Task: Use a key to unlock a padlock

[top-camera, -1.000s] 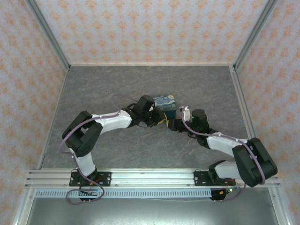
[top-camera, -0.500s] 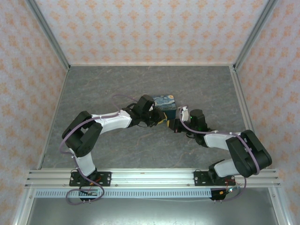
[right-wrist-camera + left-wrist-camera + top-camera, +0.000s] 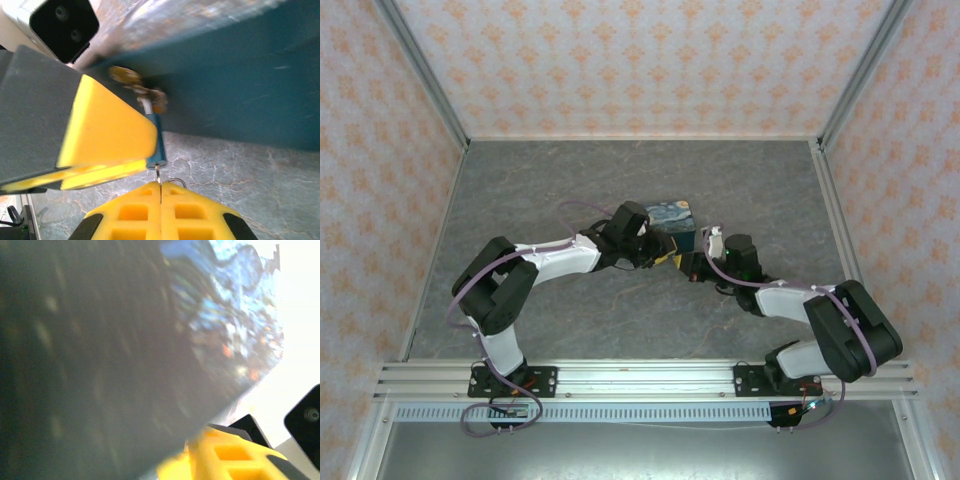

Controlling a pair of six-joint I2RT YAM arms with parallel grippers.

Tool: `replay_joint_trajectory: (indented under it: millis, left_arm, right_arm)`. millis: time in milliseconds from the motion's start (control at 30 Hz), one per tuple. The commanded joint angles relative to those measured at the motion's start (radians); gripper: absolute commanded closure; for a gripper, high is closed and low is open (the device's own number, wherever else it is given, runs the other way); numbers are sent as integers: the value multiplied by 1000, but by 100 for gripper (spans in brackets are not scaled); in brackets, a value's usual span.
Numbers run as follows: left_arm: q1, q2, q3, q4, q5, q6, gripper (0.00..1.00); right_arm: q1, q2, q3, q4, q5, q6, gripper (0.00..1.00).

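Pinching key (image 3: 158, 175) — right gripper (image 3: 160, 189) pressed together below padlock (image 3: 158, 137), beside box (image 3: 240, 75); left gripper (image 3: 663, 257) state unclear.

Grey marbled table (image 3: 540, 190), starry blue box (image 3: 672, 217) resting mid-table

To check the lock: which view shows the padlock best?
Right wrist view: the padlock is close and sharp beside the box. Top external: too small to tell. Left wrist: too blurred to tell.

Grey marbled tabletop (image 3: 570, 330), boxed by pale walls (image 3: 640, 60) with orange floral pattern; aluminium rail (image 3: 640, 378) along near edge; even light.
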Motion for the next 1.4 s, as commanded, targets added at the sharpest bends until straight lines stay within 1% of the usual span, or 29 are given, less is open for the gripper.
replay_joint_trajectory:
  millis: [0, 133, 333, 400, 533, 700, 900, 1067, 1167, 1367]
  left_arm:
    - [4, -37, -26, 24, -34, -3, 58]
    - [6, -31, -54, 61, -44, -35, 47]
    - [6, -69, -108, 74, -93, -61, 38]
    - [5, -77, -137, 120, -104, -97, 37]
    - [-2, -73, -193, 251, -122, -185, 38]
    - [-24, -64, -201, 298, -163, -217, 42]
    - [-44, -37, -214, 378, -191, -273, 45]
    - [-66, -11, -206, 386, -208, -301, 46]
    - [-72, 6, -202, 396, -211, -316, 49]
    - [-81, 22, -187, 356, -228, -330, 51]
  right_arm:
    - [17, -11, -12, 65, 44, 77, 100]
    - [32, 3, -26, 3, 101, 106, 100]
    - [38, 29, -49, -4, 108, 165, 100]
    - [40, 18, -49, -9, 116, 178, 100]
    - [45, -19, -52, -8, 132, 208, 100]
    - [51, -55, -56, -10, 147, 244, 100]
    - [62, -45, -55, -9, 154, 271, 100]
    - [67, -17, -50, 13, 150, 291, 100]
    - [70, -6, -47, 24, 150, 297, 100]
    - [75, 5, -47, 34, 152, 309, 100]
